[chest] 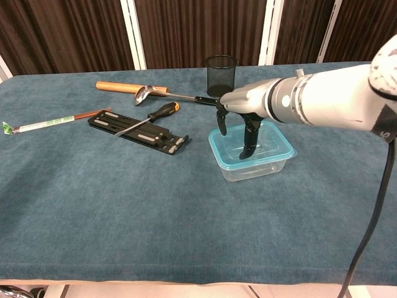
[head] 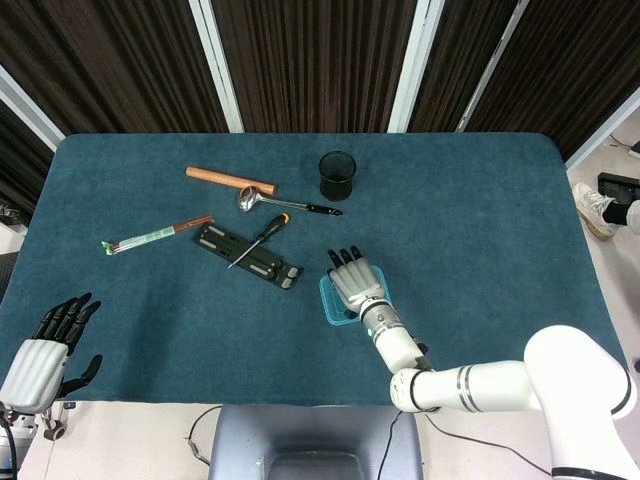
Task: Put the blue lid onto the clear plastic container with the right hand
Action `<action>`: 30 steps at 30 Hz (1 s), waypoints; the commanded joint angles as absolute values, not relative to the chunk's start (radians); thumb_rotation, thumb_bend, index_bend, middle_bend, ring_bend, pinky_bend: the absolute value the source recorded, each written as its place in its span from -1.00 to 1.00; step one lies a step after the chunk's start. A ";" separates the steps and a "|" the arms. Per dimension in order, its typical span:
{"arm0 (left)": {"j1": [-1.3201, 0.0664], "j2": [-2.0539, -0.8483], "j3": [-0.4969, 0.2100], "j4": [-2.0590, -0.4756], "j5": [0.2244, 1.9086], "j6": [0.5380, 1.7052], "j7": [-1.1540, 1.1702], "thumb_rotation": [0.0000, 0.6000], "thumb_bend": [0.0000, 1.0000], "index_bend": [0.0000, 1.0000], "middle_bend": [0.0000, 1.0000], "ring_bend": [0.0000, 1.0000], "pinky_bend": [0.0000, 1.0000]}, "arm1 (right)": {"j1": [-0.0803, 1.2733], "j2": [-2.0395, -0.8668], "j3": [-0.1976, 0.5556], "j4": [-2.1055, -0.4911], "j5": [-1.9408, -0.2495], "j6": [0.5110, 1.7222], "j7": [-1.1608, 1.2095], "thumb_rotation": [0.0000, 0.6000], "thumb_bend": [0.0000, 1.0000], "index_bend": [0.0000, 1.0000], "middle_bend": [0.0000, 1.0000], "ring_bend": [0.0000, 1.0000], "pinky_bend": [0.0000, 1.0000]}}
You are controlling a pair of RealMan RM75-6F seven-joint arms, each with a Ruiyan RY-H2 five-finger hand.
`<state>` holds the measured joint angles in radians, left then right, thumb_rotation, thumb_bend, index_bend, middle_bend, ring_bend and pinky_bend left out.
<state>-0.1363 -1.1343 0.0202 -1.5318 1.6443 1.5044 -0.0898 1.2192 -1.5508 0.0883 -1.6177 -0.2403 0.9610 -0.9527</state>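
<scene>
Blue lid (chest: 251, 147) sits on clear plastic container (chest: 254, 166), frame center. Right hand (chest: 243, 112) grasps nothing, fingers (chest: 249, 143) pointing down onto lid, probably seating it. Left hand (head: 42, 350) idle, released, lower left.

One container (chest: 252, 162) with lid (chest: 217, 151), one mesh cup (chest: 221, 74), ladle (chest: 162, 94), screwdriver (chest: 152, 117), rolling pin (chest: 121, 87), black plate (chest: 138, 131), wrapped chopsticks (chest: 53, 123).

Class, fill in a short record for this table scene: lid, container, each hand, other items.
lid: blue lid sits on the container
container: clear plastic container, near the table's middle
right hand: right hand above the lid, fingers pointing down onto it
left hand: left hand off the table's near left corner, holding nothing
other items: mesh cup, ladle, screwdriver
</scene>
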 commanded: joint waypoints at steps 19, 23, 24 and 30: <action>-0.140 -1.135 0.020 -1.532 1.645 1.501 -0.091 1.00 -0.22 -1.00 -1.00 -1.00 -0.78 | 1.235 -1.546 0.063 -1.616 -0.221 0.952 -0.947 1.00 -0.79 -0.07 -0.79 -1.00 -0.80; -0.140 -1.135 0.021 -1.532 1.646 1.501 -0.092 1.00 -0.22 -1.00 -1.00 -1.00 -0.78 | 1.236 -1.551 0.058 -1.609 -0.222 0.953 -0.946 1.00 -0.79 -0.07 -0.79 -1.00 -0.80; -0.140 -1.134 0.021 -1.531 1.646 1.500 -0.093 1.00 -0.22 -1.00 -1.00 -1.00 -0.78 | 1.236 -1.552 0.057 -1.609 -0.222 0.953 -0.946 1.00 -0.79 -0.07 -0.79 -1.00 -0.80; -0.141 -1.135 0.021 -1.532 1.646 1.499 -0.093 1.00 -0.22 -1.00 -1.00 -1.00 -0.78 | 1.236 -1.557 0.051 -1.606 -0.226 0.953 -0.945 1.00 -0.79 -0.06 -0.79 -1.00 -0.80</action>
